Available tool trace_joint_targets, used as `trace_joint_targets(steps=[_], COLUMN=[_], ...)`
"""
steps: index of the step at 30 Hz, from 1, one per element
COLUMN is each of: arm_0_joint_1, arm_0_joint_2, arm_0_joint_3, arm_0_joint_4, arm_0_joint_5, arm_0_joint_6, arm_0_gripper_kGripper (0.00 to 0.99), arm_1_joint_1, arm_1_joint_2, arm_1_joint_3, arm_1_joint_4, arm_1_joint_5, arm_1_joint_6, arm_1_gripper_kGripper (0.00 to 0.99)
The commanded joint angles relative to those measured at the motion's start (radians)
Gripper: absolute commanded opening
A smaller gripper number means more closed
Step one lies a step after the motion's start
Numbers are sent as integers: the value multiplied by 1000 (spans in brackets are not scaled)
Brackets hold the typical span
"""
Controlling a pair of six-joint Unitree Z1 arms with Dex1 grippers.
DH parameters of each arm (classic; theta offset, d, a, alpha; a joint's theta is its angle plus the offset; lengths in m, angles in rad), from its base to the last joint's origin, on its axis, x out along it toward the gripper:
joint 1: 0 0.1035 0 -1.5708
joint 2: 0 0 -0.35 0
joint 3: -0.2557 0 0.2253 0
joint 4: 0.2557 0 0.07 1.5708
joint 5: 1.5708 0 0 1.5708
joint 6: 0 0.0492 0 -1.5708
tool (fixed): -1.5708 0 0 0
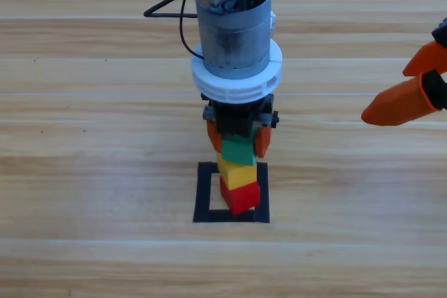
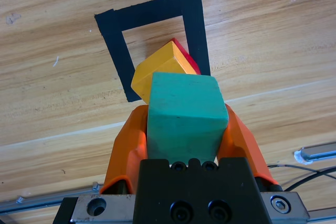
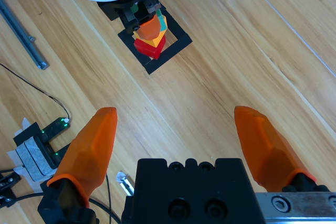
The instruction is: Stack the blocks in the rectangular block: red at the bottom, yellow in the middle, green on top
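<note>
The red cube [image 1: 241, 197] sits inside the black tape rectangle [image 1: 204, 197], toward its right side. The yellow cube [image 1: 236, 171] rests on it, turned at an angle. The green cube [image 1: 238, 150] is right on top of the yellow one, with my left gripper [image 1: 238, 141] shut on it from above. In the left wrist view the green cube [image 2: 184, 116] fills the space between the jaws, with yellow [image 2: 157, 69], red [image 2: 186, 56] and the tape [image 2: 191, 24] beyond. My right gripper [image 1: 384, 94] waits open at the right edge, nothing between its jaws [image 3: 178, 116].
Bare wooden table surrounds the tape rectangle. A black cable [image 1: 167, 8] loops behind the left arm. The right wrist view shows a metal rail [image 3: 23, 35] and a small electronics board [image 3: 44, 132] with wires off to one side.
</note>
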Motion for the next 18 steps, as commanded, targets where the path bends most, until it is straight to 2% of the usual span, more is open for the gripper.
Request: trace_joint_targets(steps=[1,18], arm_0_joint_1=[13,25], arm_0_joint_2=[54,72], arm_0_joint_3=[23,28], arm_0_joint_4=[10,8], arm_0_joint_5=[-5,-5], arm_0_joint_6=[18,35], arm_0_gripper_kGripper=[17,17], arm_1_joint_1=[-26,-26], arm_1_joint_2=[42,43], arm_1_joint_3=[-4,-4], arm_1_joint_4=[18,18], arm_1_joint_5=[13,15], arm_1_joint_6=[-11,-11], arm_1_gripper_kGripper=[983,983])
